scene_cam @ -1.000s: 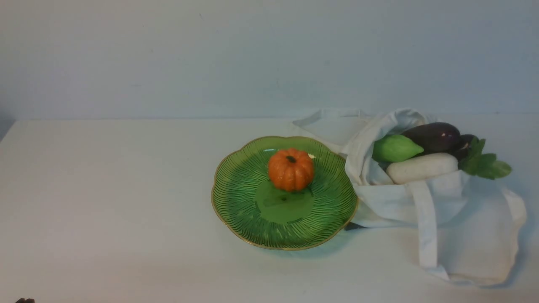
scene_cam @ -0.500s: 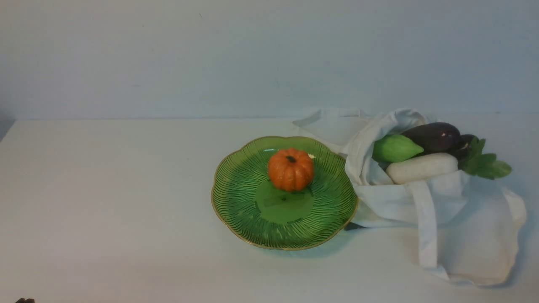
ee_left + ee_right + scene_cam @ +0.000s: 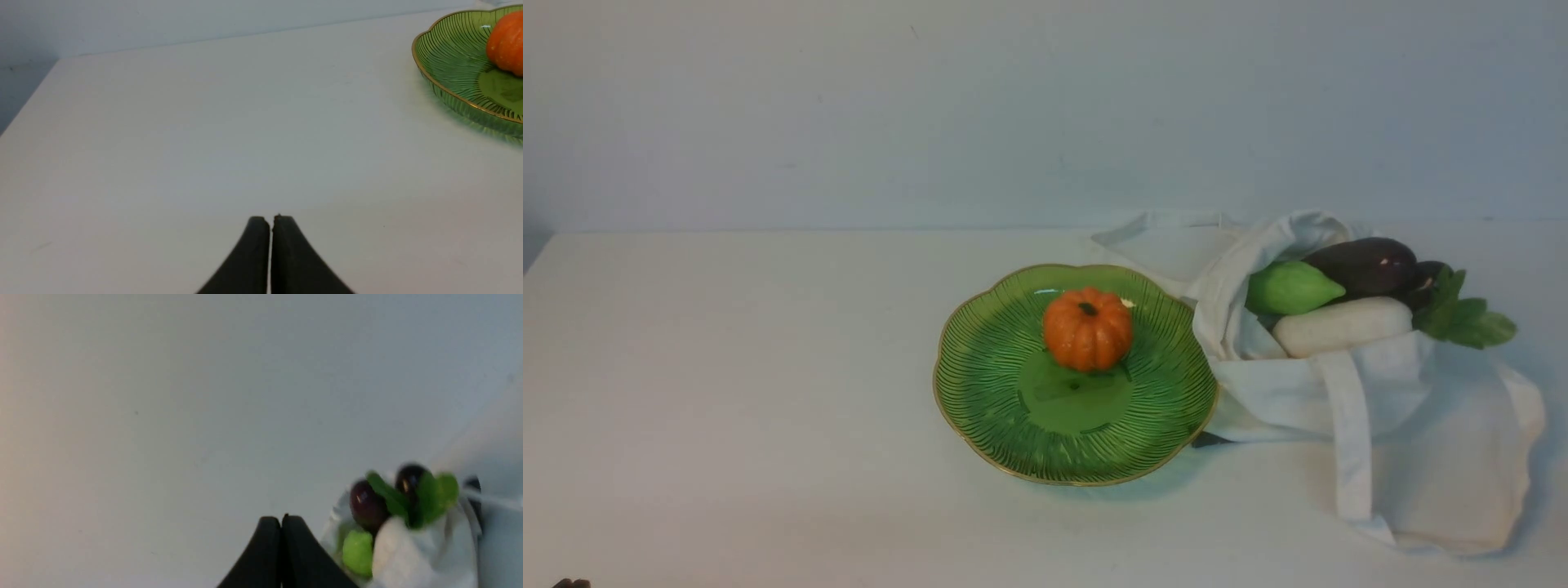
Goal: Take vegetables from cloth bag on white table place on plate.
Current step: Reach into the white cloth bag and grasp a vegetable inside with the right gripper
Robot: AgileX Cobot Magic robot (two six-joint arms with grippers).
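Observation:
The cloth bag (image 3: 1380, 408) lies open at the right of the white table (image 3: 727, 367). In its mouth lie a dark purple eggplant (image 3: 1364, 265), a pale green fruit (image 3: 1290, 287) and a white radish (image 3: 1339, 325) with green leaves (image 3: 1462, 314). To the bag's left, touching it, stands the green plate (image 3: 996, 392). My left gripper (image 3: 271, 218) is shut and empty, low over bare table, with the plate (image 3: 449, 61) off to one side. My right gripper (image 3: 281, 518) is shut and empty, some way short of the bag (image 3: 449, 547). Two eggplants (image 3: 365, 504) show there, blurred.
An orange pumpkin (image 3: 1087, 328) sits on the plate, behind its middle. A pale wall rises behind the table's far edge. The table's left edge (image 3: 28, 106) shows in the left wrist view. A strap of the bag (image 3: 1347, 441) hangs down its front.

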